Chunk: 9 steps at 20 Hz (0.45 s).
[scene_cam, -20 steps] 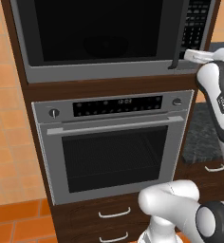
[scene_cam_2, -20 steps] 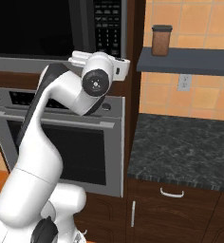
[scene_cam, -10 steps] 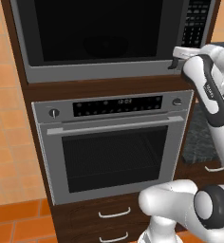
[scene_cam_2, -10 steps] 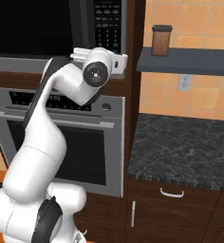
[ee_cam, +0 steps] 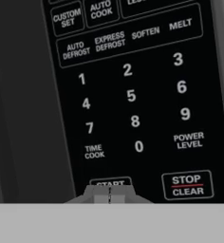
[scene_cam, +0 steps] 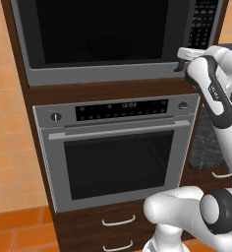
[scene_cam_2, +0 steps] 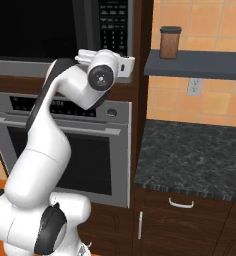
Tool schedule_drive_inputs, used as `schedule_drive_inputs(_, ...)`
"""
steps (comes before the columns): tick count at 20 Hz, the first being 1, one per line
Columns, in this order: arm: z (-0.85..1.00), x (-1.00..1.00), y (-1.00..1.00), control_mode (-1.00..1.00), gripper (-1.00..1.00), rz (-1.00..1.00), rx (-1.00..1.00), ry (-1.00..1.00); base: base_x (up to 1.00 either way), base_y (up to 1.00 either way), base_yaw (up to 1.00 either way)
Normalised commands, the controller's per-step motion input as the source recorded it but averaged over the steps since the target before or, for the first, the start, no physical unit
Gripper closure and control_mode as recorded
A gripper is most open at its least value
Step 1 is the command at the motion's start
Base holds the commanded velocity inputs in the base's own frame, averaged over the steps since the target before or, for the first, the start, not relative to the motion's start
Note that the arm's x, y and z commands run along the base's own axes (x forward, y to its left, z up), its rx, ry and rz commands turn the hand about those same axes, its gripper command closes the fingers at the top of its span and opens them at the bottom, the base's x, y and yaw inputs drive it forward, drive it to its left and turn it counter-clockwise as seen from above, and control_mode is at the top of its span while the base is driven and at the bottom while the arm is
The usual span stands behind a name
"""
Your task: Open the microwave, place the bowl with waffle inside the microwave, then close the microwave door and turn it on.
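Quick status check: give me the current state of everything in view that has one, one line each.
microwave door: closed.
gripper: shut, tips at the START button on the keypad panel.
oven door: closed.
drawer under the counter: closed.
brown canister: upright on the shelf, lid on.

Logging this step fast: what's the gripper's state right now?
Gripper: closed, holding nothing, fingertips together at the START button on the microwave keypad.
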Motion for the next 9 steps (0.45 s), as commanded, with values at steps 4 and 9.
schedule_drive_inputs(4,-0.02,0.30,0.00,-1.00,1.00,0.00,0.00,-0.01,0.00,0.00,0.00)
schedule_drive_inputs(9,0.04,-0.33,0.35,-1.00,1.00,0.00,0.00,-0.08,0.00,0.00,0.00)
